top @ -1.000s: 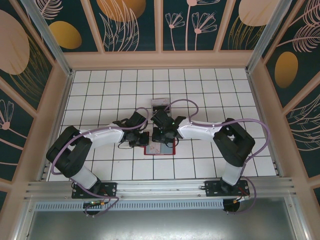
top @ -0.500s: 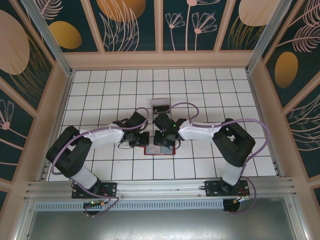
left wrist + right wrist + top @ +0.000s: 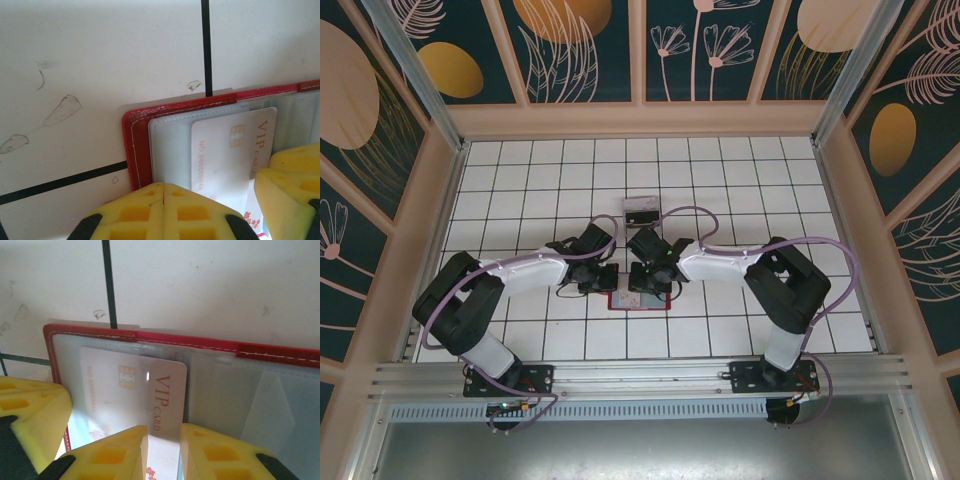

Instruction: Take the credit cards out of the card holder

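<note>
The card holder (image 3: 640, 300) lies open on the white tiles, with a red border (image 3: 135, 145) (image 3: 190, 340) around clear grey pockets. A pale credit card (image 3: 225, 155) (image 3: 130, 385) marked VIP sticks partway out of the left pocket toward the middle fold. My left gripper (image 3: 605, 278) (image 3: 164, 186) is shut, its tips down on the holder's left edge. My right gripper (image 3: 648, 275) (image 3: 164, 427) stands narrowly open over the card's free end, and the card shows flat in the gap between its jaws. Whether the tips touch the card is unclear. The right pocket looks empty.
A small clear box (image 3: 642, 210) sits one tile behind the holder. Low beige walls (image 3: 450, 200) enclose the tiled floor on the left, right and far sides. Both arms reach in from the near rail and meet at the middle.
The right gripper has crept slightly toward the near side over the holder. The left gripper and the holder have stayed put.
</note>
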`<state>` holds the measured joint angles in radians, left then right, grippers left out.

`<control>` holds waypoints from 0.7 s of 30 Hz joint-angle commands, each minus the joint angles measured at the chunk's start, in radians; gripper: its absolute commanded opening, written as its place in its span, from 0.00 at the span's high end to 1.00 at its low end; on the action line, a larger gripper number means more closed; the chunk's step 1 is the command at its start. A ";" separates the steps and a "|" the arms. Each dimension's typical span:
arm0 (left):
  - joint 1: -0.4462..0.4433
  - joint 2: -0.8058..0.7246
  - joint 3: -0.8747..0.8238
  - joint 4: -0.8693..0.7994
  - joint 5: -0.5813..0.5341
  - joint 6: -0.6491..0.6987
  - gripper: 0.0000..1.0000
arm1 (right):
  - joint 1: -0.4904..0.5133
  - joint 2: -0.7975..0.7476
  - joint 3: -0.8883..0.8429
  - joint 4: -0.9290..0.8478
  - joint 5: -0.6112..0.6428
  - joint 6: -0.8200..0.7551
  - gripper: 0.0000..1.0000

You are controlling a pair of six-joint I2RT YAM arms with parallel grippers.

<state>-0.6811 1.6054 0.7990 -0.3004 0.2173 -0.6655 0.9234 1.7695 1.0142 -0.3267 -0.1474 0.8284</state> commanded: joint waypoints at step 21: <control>-0.004 0.041 0.029 -0.104 -0.042 0.017 0.97 | -0.068 -0.009 -0.258 0.374 -0.179 0.076 0.78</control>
<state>-0.6811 1.6176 0.8223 -0.3332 0.2115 -0.6655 0.8627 1.7199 0.8314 -0.0494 -0.2810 0.8711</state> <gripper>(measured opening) 0.057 0.222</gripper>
